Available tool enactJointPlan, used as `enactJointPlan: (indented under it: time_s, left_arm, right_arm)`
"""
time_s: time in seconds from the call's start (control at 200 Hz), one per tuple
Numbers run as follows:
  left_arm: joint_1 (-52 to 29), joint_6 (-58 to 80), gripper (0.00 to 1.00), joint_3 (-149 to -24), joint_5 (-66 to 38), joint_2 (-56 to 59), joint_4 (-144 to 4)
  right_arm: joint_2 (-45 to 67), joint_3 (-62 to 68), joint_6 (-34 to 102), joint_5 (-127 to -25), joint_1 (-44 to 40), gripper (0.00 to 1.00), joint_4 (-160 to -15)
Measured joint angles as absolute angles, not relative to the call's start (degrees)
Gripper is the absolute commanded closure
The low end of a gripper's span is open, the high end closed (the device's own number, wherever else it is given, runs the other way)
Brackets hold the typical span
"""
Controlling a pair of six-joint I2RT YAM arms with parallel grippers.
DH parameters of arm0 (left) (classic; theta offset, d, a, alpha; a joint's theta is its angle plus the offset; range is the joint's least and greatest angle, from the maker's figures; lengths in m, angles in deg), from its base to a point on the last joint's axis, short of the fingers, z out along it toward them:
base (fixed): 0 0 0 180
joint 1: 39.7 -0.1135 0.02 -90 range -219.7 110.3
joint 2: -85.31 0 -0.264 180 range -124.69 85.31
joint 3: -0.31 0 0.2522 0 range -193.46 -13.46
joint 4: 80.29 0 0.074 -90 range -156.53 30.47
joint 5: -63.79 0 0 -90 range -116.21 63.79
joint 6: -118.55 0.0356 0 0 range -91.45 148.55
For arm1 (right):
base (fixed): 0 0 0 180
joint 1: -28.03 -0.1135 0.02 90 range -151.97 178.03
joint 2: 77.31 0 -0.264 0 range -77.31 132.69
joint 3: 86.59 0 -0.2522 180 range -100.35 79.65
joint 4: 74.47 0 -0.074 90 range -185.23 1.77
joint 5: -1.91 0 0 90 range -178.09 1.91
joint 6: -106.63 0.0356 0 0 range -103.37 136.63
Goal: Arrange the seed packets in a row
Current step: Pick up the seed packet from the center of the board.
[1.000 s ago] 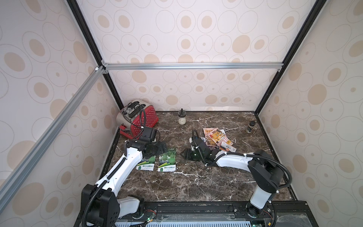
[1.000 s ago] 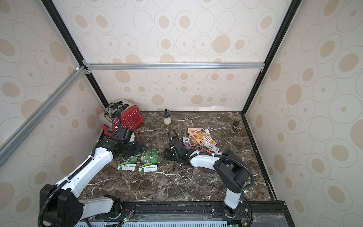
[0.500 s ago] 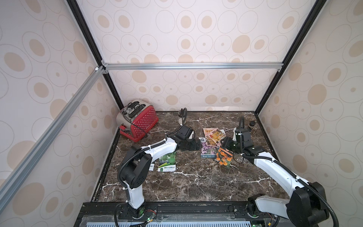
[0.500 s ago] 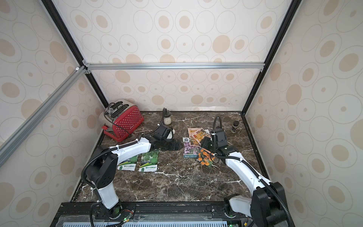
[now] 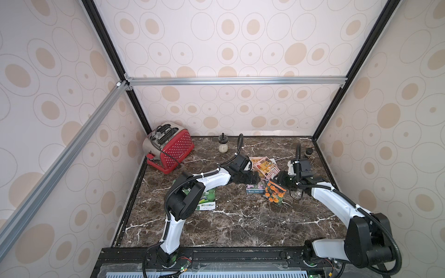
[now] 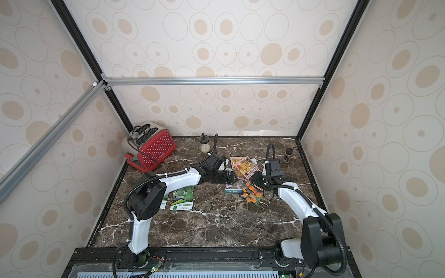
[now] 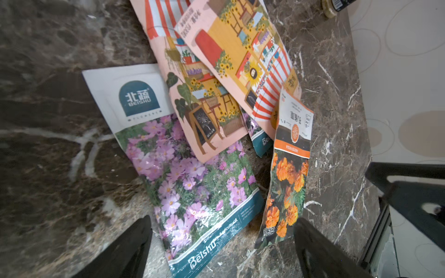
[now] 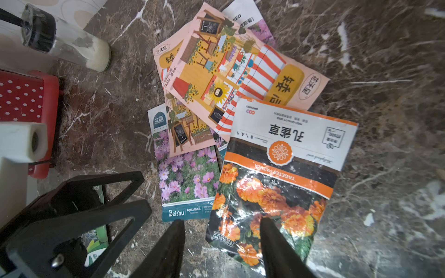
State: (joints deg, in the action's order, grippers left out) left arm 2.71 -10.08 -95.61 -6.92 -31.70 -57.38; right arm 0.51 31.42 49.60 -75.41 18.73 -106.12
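The seed packets lie in two groups on the tabletop (image 5: 240,223). Two green gourd packets (image 6: 184,196) lie flat near the red toaster (image 5: 173,149), on its robot-base side; the left arm's elbow hides most of one of them in both top views. The others form a loose heap well apart from the toaster, toward the right arm. In that heap two shop-front packets (image 7: 231,60) overlap and cover the top of a purple flower packet (image 7: 187,183); a teal corner and the white top end of a second purple packet (image 7: 262,142) show from beneath them. The marigold packet (image 8: 277,192) lies on the heap's edge farthest from the toaster, tilted. The left hand (image 5: 257,179) hangs over the purple flower packet with its fingers wide apart, holding nothing. The right hand (image 8: 221,231) has its fingers apart, one crossing over the marigold packet's lower end and the other beside its edge; whether that finger touches the packet is unclear.
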Motion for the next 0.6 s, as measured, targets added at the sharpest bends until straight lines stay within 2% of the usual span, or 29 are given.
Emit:
enactJointPlan:
  time_s: [0.601]
  left_arm:
    - [2.4, -9.4, 0.13, -93.4, -8.1, -31.8, -57.1]
  right_arm:
    - [21.1, 16.6, 48.5, -69.6, 14.7, 0.58, -101.9]
